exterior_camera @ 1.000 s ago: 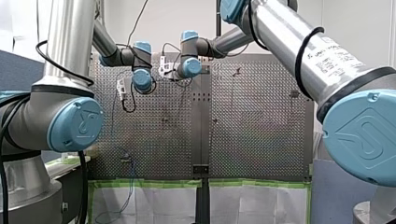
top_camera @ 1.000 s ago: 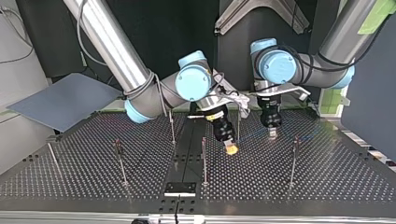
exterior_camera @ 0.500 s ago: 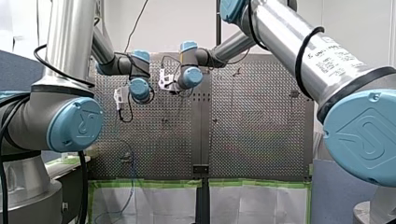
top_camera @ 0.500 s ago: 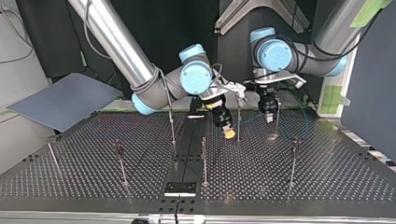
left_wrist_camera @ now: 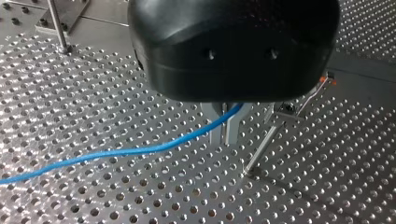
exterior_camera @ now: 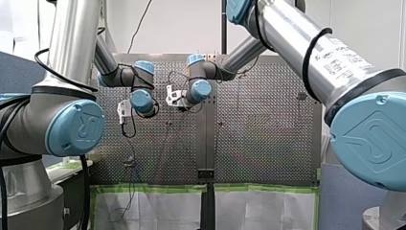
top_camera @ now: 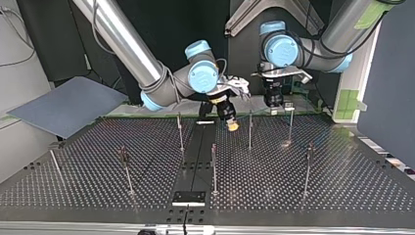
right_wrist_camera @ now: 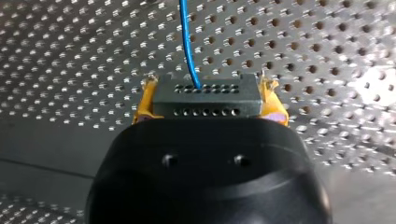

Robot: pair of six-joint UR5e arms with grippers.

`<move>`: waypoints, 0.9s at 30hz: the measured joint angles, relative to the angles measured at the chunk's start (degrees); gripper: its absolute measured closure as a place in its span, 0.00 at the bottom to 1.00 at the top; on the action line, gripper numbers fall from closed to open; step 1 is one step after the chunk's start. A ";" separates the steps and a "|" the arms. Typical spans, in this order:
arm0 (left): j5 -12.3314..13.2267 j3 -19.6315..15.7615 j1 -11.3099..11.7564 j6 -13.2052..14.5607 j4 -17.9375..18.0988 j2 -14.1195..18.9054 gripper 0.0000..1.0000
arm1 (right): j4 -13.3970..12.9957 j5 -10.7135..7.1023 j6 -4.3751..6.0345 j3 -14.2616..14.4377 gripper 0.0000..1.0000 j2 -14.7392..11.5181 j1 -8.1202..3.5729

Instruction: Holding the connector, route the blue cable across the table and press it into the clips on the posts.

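While both arms have descended and drawn back toward top view's far edge this past second, we note, left to right there: right gripper [top_camera: 231, 126] with yellow pads clamped on grey connector [right_wrist_camera: 205, 95], blue cable [right_wrist_camera: 187, 37] leaving it. Left gripper [left_wrist_camera: 224, 131] has fingers narrow, cable threaded between. Post [left_wrist_camera: 268, 140] stands just beside, no cable in clip. We judge cable lowered to clip height, pressing not begun.

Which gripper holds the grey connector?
The right gripper: its yellow pads clamp the connector. The left gripper has metal fingers and pinches only the cable.
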 joint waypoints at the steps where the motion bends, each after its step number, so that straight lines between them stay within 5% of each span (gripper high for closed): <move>1: 0.22 -0.01 0.00 -0.01 0.20 -0.16 1.00 | -0.11 0.01 -0.02 0.44 1.00 0.01 0.01; 12: 2.04 0.20 0.90 -0.01 4.33 -4.70 1.00 | -3.13 0.09 0.18 5.05 1.00 0.11 -0.22; 27: 4.49 0.52 1.08 -0.20 6.50 -8.42 1.00 | -5.88 -1.23 1.53 5.15 1.00 2.95 -2.00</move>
